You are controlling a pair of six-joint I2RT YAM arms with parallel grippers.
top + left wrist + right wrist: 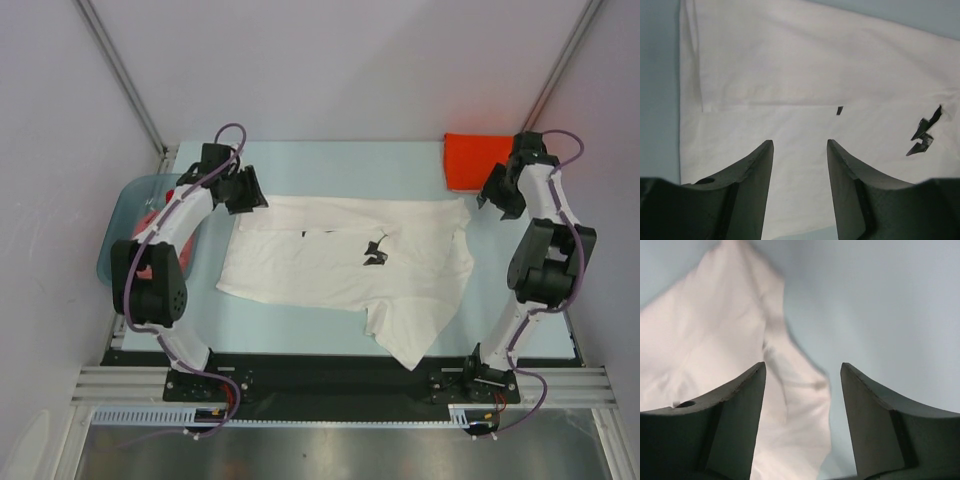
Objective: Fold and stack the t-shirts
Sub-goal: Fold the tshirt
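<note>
White t-shirt (330,262) lies flat — left hand (800,145) and right hand (802,367) over its ends, both spread.

The white t-shirt (345,265) is shown as soft, matt cloth, lightly creased, with flat black prints (925,131). The orange-red t-shirt (475,160) is rendered in matt cloth, lying smooth. The counter (300,335) is surfaced in smooth, matt pale blue. The basin (112,230) is formed of translucent blue-grey plastic, slightly glossy. The left hand (799,141) and right hand (802,364) are moulded in dark, matt, faintly grainy plastic. The rails (120,380) are made of dull-sheened metal.
</note>
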